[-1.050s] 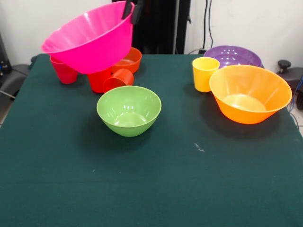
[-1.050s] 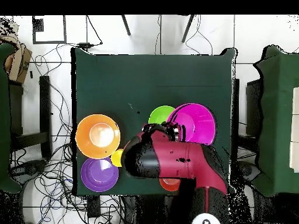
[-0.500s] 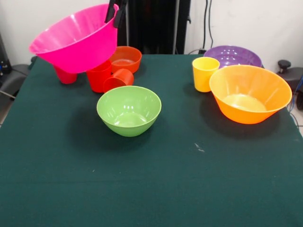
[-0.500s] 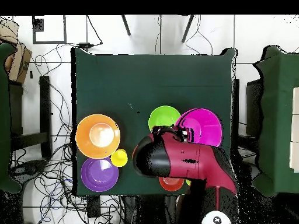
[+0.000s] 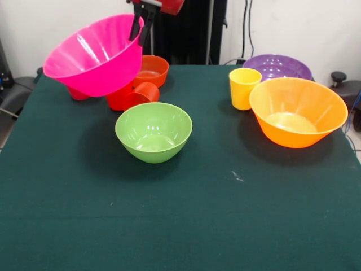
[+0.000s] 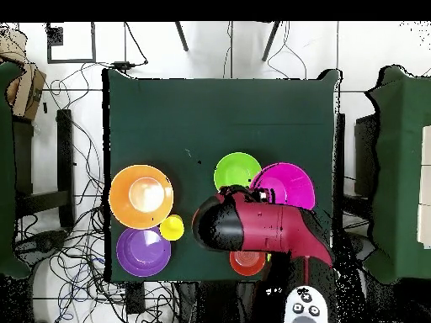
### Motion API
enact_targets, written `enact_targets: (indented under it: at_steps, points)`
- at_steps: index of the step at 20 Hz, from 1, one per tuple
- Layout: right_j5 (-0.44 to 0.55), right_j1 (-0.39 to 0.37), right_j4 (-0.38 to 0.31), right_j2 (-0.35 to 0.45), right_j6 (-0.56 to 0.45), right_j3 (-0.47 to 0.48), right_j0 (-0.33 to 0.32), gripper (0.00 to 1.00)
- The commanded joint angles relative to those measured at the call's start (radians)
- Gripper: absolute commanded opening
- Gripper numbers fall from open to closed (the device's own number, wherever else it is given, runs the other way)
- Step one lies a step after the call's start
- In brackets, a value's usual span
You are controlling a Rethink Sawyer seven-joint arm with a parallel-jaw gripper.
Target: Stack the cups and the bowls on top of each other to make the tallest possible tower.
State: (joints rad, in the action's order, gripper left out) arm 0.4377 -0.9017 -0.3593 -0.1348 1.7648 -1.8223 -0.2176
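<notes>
My gripper (image 5: 141, 23) is shut on the rim of the large pink bowl (image 5: 93, 53), which hangs tilted above the table's far left with its mouth up and toward the left. In the overhead view the pink bowl (image 6: 286, 185) sits beside the green bowl (image 6: 236, 171), partly under the arm (image 6: 252, 229). The green bowl (image 5: 153, 131) stands upright just right of and nearer than the pink one. Behind and below the pink bowl are the small orange-red bowl (image 5: 150, 70), a red cup (image 5: 117, 99) and an orange cup (image 5: 142, 95) lying on its side. A crimson cup (image 5: 77, 94) is mostly hidden.
At the right stand the yellow cup (image 5: 244, 87), the large orange-yellow bowl (image 5: 298, 112) and the purple bowl (image 5: 277, 66) behind them. The green table (image 5: 169, 214) stretches bare toward the near edge. Cables lie on the floor around the table.
The pink bowl swung left in my gripper, then came back a little to the right and lower, tilting more. Everything on the table stayed put.
</notes>
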Motion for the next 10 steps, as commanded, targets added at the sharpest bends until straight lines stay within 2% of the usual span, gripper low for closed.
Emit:
enact_targets:
  at_steps: [1,10]
  points:
    - [-0.052,0.078,0.022,0.032,0.164,0.029,0.019,0.00]
    - [-0.047,0.084,0.029,0.032,0.173,0.043,0.035,0.00]
